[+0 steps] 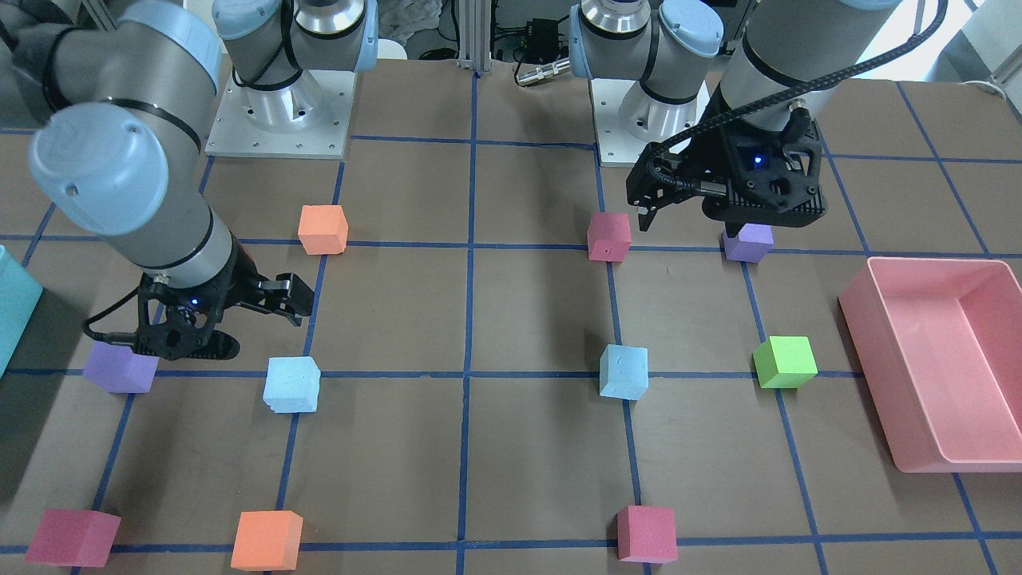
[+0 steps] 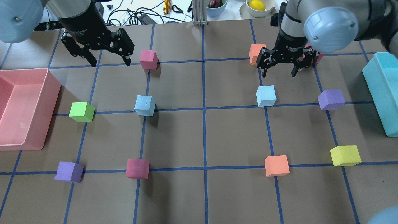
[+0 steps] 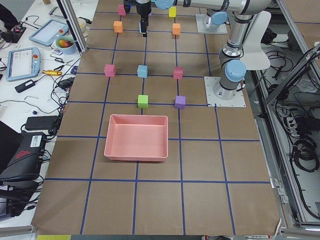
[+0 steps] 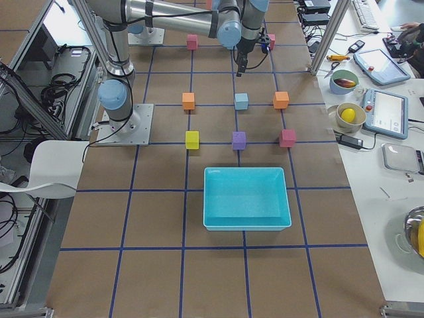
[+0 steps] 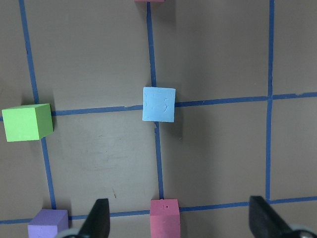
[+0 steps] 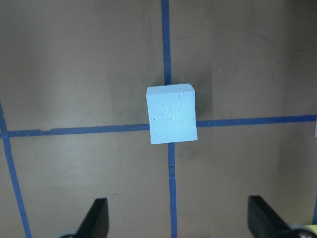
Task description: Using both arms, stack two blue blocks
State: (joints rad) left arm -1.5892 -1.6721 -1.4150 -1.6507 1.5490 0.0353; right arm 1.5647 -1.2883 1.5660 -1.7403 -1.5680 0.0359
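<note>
Brown-papered counter marked into squares with blue tape, carrying loose foam cubes and two bins. Item 1: first blue block, on the robot's left half, standing flat on a tape crossing, near the green cube but apart from it. Item 2: second blue block, on the right half, likewise flat on a tape crossing, with a purple cube further right; the two blue blocks lie well apart, neither on the other. Item 3: left hand, raised over the counter, fingers spread wide, nothing between them; a pink cube sits just beside it, and its wrist camera shows the first blue block ahead, roughly midway between the fingers. Item 4: right hand, also raised, fingers spread wide and empty, an orange cube beside it; the second blue block lies just beyond it, centred in its wrist view. Sundries: pink bin at the left end, teal bin at the right end, yellow cube.
</note>
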